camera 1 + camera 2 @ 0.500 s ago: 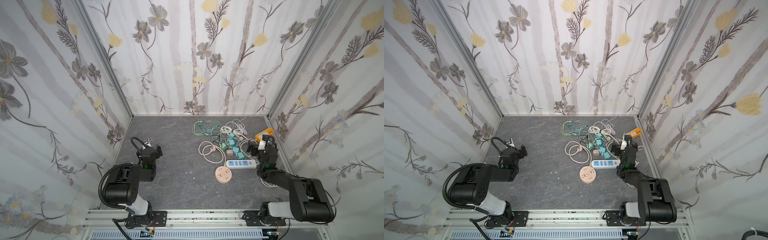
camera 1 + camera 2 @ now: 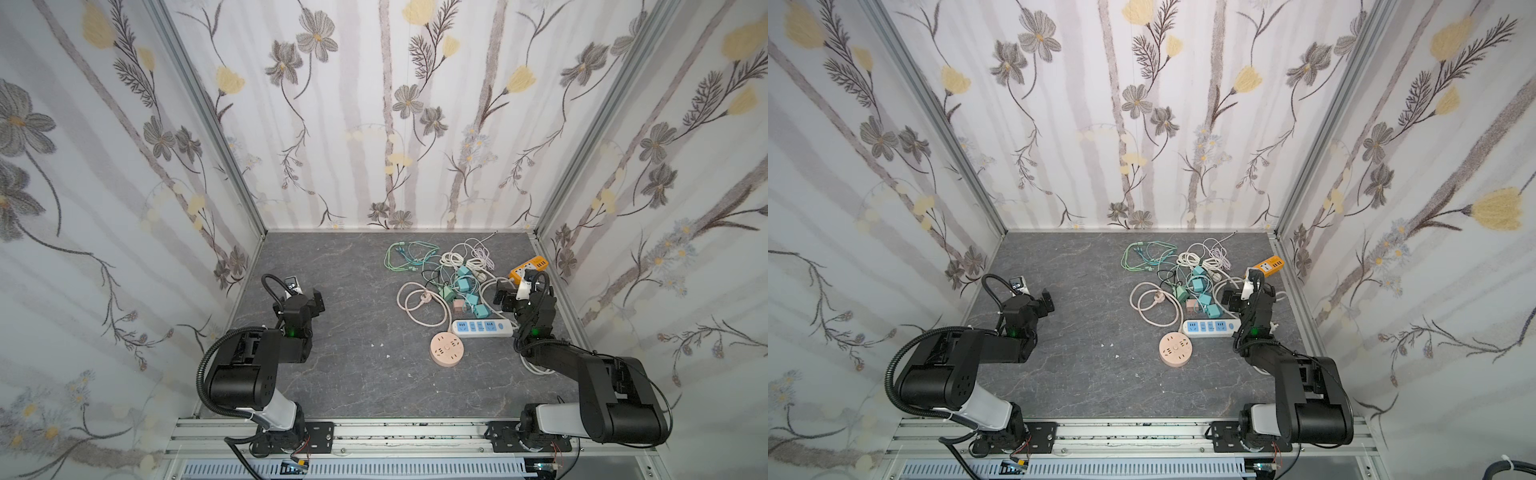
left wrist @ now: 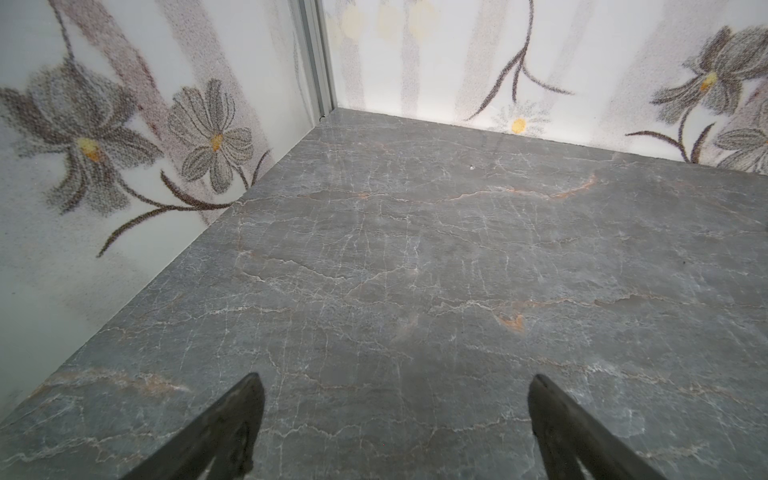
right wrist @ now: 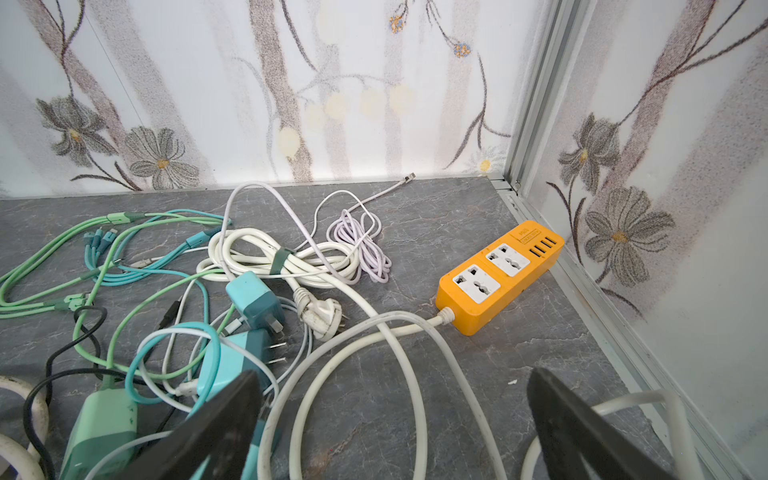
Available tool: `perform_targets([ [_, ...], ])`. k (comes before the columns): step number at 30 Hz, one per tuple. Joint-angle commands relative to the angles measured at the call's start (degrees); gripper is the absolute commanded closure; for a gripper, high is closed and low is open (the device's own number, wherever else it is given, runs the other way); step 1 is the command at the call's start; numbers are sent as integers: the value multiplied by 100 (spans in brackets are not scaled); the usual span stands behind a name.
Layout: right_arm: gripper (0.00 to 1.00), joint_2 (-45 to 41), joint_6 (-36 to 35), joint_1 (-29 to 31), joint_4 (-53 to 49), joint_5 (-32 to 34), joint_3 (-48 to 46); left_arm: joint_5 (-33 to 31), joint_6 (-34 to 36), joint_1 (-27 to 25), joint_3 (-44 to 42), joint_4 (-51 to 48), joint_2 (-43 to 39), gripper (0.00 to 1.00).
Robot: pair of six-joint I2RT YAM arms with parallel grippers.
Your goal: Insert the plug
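Nearest you, nothing had visibly changed from half a second before. Your left gripper hung wide and empty over bare table, and your right gripper gaped just as wide, empty, above a looping white cable. By my reading, no plug had been grasped yet, so the task was barely started. Beyond the right jaws the white three-pin plug lay flat on the table just beside a teal charger. Its long axis ran from its cable toward the orange power strip, and its pins pointed that way, apart from the sockets. I couldn't tell if this was the intended plug.
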Motion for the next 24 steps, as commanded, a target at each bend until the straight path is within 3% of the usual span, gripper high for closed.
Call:
perform_targets([
  [1,1,-10,-36,-4,67,-37,32,9,13,3,-3,153,8,0],
  [22,1,-32,1,-10,64,-23,36,18,67,-17,-9,199,-16,0],
  [24,1,-193,24,-16,-357,22,185,273,256,-71,166,-359,-373,0],
])
